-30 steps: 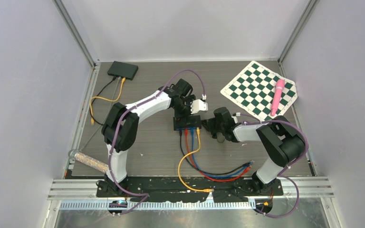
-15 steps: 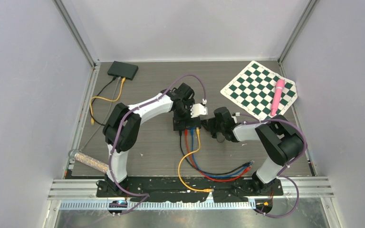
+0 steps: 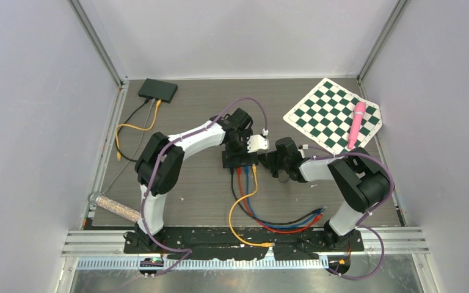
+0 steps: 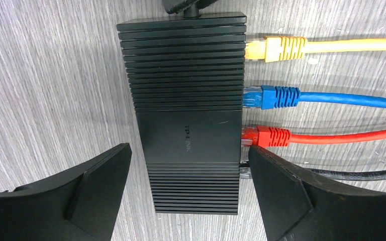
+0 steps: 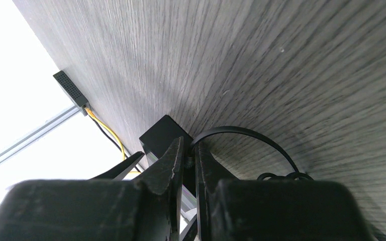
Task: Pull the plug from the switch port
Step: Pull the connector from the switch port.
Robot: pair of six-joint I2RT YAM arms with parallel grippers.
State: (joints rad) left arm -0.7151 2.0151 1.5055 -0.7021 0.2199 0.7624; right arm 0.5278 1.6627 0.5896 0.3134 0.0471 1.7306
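"TP-LINK" is embossed on the smooth top panel of the black switch (image 4: 188, 133), read sideways in the left wrist view. No other text is legible.

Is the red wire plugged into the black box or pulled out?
Plugged in: the red plug meets the black box's side, like the blue plug beside it.

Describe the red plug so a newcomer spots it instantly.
Find the black switch mid-table, straddled by the open left claw. Along one side sit a yellow plug, a blue plug, the red plug and a black cable. It is the only red one, between blue and black.
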